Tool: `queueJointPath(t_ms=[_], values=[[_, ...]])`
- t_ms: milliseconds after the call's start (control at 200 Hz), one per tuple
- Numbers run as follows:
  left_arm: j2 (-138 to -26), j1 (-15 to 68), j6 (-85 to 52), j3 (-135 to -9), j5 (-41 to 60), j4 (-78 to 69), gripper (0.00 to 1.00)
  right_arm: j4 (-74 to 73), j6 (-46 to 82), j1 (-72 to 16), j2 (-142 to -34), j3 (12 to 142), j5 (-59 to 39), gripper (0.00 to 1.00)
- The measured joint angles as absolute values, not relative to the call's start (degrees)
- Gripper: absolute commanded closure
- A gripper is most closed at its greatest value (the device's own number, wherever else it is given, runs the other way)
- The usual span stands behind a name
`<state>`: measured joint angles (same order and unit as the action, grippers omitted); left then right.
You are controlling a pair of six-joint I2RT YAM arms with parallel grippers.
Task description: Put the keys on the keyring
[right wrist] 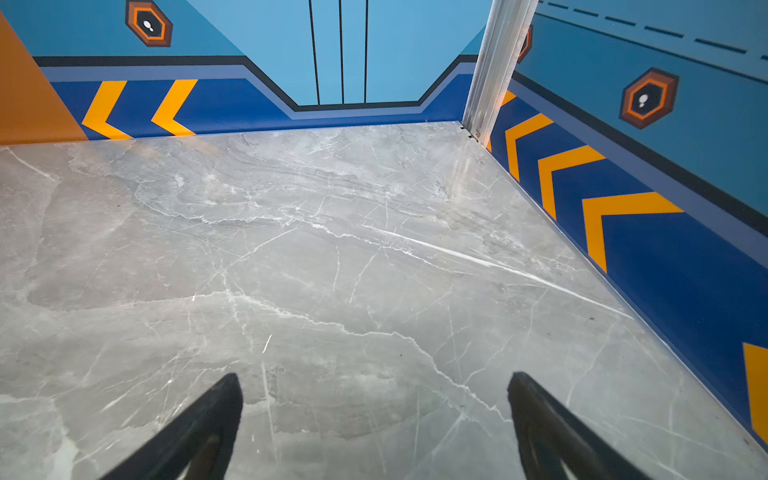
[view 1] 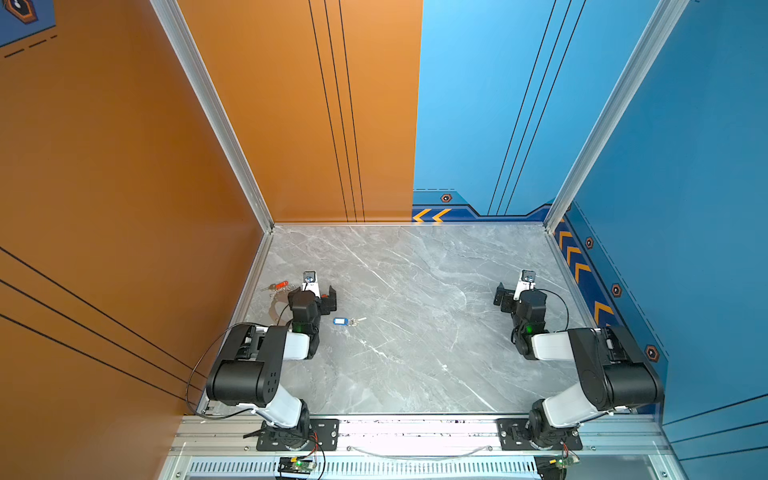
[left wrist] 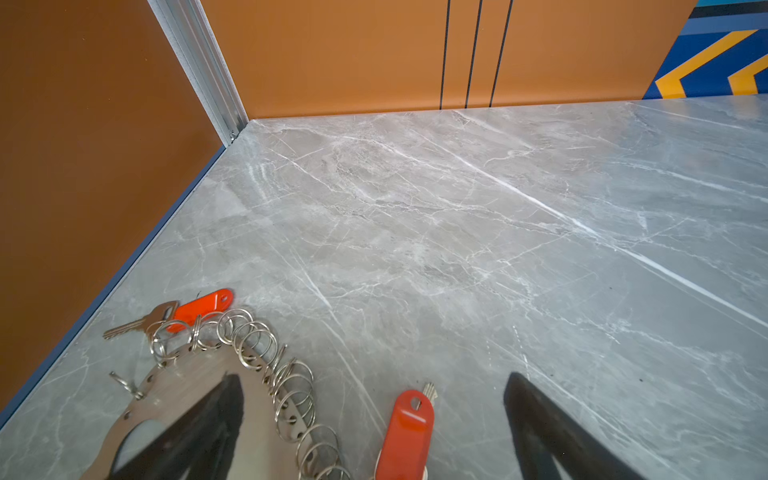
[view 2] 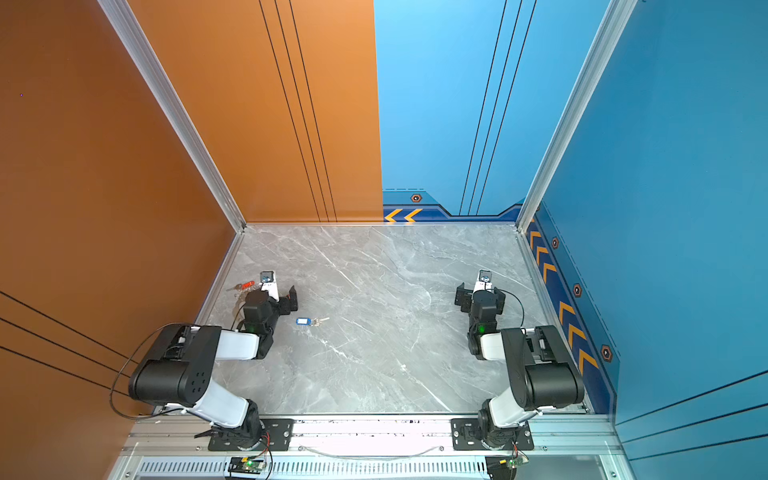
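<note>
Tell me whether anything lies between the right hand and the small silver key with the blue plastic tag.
Nothing visible does. In a top view, only the grey marble table stretches between the open right hand and the small silver key with the blue plastic tag.

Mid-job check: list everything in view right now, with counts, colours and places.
keyring: one, grey metal plate rimmed with silver split rings, near the table's left edge, partly under the left gripper.
red-tagged keys: two, silver with red tags; one at the keyring's far rim, the second beside the keyring, below the left gripper.
blue-tagged key: one, silver with a blue tag, alone on the table, right of the left arm.
table: one, grey marble.
orange wall: left and back.
blue wall: right and back.
left gripper: black, open.
right gripper: black, open, over bare table.
</note>
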<state>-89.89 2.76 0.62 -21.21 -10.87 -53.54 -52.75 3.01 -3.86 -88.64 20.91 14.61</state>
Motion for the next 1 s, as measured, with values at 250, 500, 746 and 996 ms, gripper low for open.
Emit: queueJointPath(t_ms=[250,500,746,996], values=[[-89.89,2.76,0.62,-21.21,-10.87,-53.54,0.02,-52.75,3.01,-3.86,-88.64,20.91,14.37,0.0],[-89.89,2.76,0.62,-21.21,-10.87,-53.54,0.02,-52.75,3.01,-3.86,-88.64,20.91,13.76,0.0],[-89.89,2.76,0.62,-21.21,-10.87,-53.54,0.02,-52.75,3.01,-3.81,-88.64,20.91,13.76,0.0],[-89.89,2.57,0.58,-21.21,-10.79,-53.54,0.02,-52.75,3.01,-3.81,-88.64,20.91,13.76,0.0]])
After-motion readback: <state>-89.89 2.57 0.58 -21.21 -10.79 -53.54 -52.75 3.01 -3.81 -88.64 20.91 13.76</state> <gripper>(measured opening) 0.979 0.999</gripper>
